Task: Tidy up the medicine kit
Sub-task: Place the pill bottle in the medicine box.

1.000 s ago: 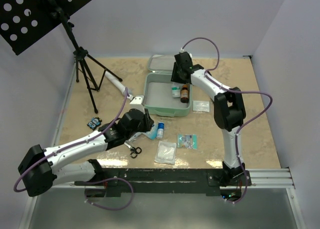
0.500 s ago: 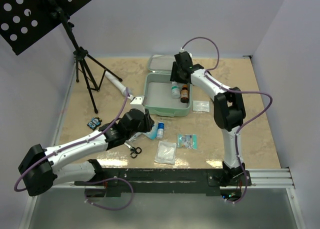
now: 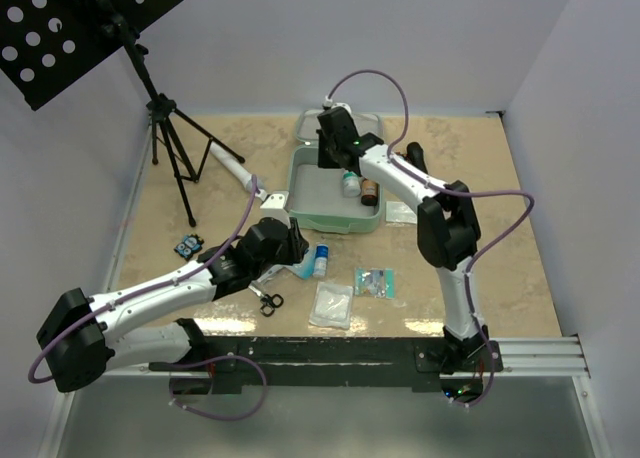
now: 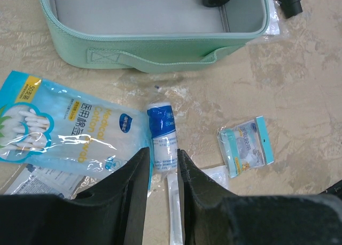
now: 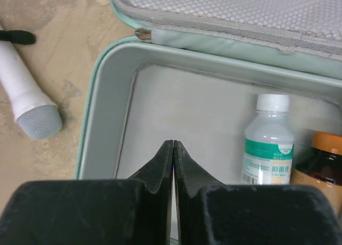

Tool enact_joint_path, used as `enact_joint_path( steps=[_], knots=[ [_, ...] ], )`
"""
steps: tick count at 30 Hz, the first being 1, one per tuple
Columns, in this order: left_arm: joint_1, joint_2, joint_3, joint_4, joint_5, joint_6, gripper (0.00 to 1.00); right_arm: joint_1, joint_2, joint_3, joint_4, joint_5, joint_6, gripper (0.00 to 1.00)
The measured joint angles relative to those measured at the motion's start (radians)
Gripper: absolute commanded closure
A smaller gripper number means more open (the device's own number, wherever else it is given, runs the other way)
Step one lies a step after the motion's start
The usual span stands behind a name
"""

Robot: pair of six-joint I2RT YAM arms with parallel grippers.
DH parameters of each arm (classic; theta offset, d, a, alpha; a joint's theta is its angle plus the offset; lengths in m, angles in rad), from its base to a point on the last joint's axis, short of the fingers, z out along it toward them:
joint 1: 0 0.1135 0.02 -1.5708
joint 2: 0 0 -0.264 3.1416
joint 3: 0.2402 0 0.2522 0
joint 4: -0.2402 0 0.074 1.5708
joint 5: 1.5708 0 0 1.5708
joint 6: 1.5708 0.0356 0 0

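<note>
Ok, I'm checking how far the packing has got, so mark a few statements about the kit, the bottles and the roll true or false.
1. The medicine kit is open. True.
2. The right gripper is shut and empty over the kit. True.
3. The blue-and-white bandage roll lies inside the kit. False: it lies on the table outside it.
4. The white-capped bottle is on the table. False: it is in the kit beside the amber bottle.

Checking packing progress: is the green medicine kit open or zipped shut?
Open. The medicine kit has its lid folded back, mesh lining showing; a clear bottle and brown bottle sit inside.
</note>
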Motion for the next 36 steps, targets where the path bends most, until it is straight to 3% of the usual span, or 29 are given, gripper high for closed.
enact_joint_path(
  steps=[12, 28, 36],
  knots=[
    [0.0, -0.01, 0.0, -0.014, -0.001, 0.0, 0.68, -0.035, 0.172, 0.035, -0.026, 0.097, -0.018, 0.98],
    [0.0, -0.017, 0.0, -0.023, -0.001, -0.004, 0.68, -0.066, 0.132, -0.063, 0.029, 0.097, 0.055, 0.98],
    [0.0, -0.025, 0.0, -0.023, -0.001, -0.004, 0.68, -0.073, 0.114, -0.077, 0.036, 0.068, 0.066, 0.83]
  ],
)
